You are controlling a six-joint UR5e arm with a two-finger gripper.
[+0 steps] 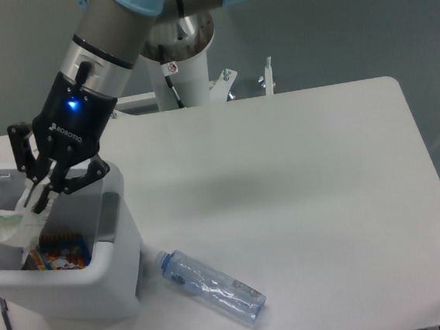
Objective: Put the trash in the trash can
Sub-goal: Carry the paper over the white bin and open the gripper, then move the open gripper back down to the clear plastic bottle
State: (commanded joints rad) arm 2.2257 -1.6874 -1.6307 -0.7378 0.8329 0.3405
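Gripper (38, 200): mine, fingers pinched together on the flattened white carton (3, 222) with green print, held over the open mouth of the trash can (99, 282). Carton: hangs below and to the left of my fingertips, above the bin's interior. Colourful snack wrapper (57, 255): directly beneath me, inside the bin. Clear plastic bottle (214, 286), blue cap: lying on the white table (307, 180), lower right of me, just beside the bin.
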